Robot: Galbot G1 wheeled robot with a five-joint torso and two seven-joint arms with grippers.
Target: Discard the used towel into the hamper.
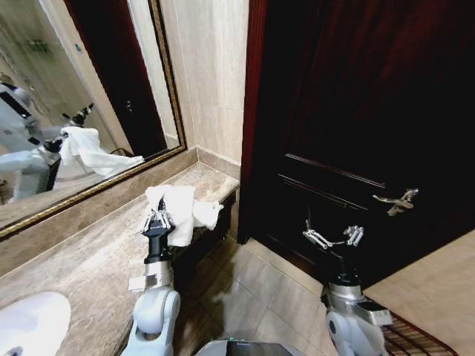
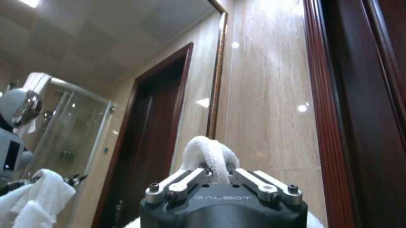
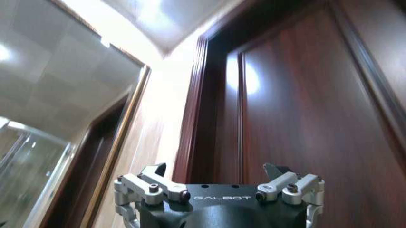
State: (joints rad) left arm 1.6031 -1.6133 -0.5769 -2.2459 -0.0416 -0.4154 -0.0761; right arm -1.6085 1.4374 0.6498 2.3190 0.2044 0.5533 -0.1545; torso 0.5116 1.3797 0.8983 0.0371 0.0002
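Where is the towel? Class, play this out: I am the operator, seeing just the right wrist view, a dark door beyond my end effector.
Observer: The left end effector is shut on the white towel, above the far end of the counter.
Operator: And the hamper?
Observer: The hamper stands on the floor at the robot's right, beside the right arm.
Operator: Anything else on the counter?
Observer: A white sink is set into its near end.

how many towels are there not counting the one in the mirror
1. The white towel is pinched in the left gripper, hanging over the end of the stone counter. The right gripper is open and empty, near the dark door.
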